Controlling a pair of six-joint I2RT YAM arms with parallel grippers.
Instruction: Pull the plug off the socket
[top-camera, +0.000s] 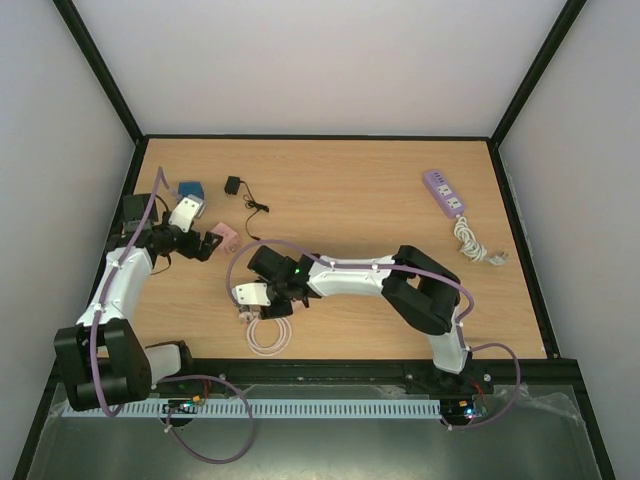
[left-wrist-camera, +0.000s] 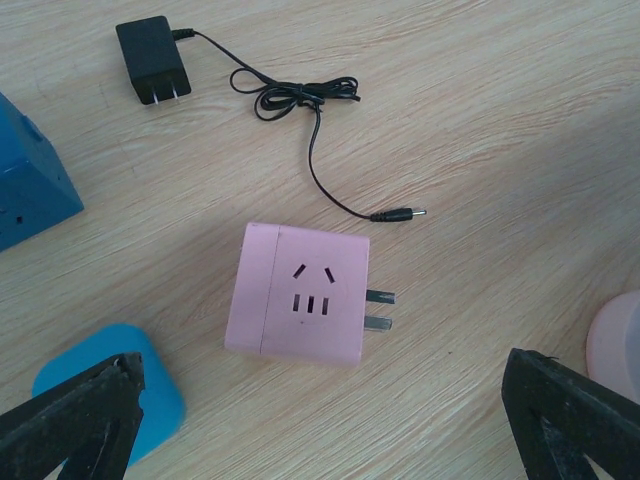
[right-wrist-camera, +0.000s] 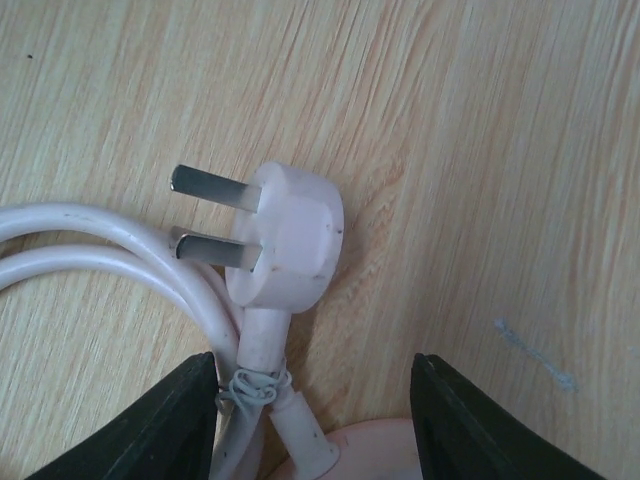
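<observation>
The plug (right-wrist-camera: 285, 235) lies free on the table (left-wrist-camera: 520, 120), apart from the pink socket (left-wrist-camera: 300, 295) and on the arm-base side of it. Its 2 flat metal blades are bare. I judge the pull itself done, with only the letting-go and backing-away step in hand.

The right fingers (right-wrist-camera: 480, 420) stand wide apart just behind the plug and hold nothing. The left fingers (left-wrist-camera: 80, 420) are wider apart, either side of the socket and clear of it. The next move probably calls only for lifting both arms straight off without snagging the cable (right-wrist-camera: 90, 240).

The plug is a round, smooth white plastic disc with a moulded neck. Its thick, glossy cable is looped and tied with a wire twist. The socket is a matte pink cube with rounded edges and a seam down 1 side. It has slotted holes on its top face and 2 metal prongs of its own. Beyond it lies a black adapter (left-wrist-camera: 153, 60) with a thin, kinked cord. The table is pale wood grain.
</observation>
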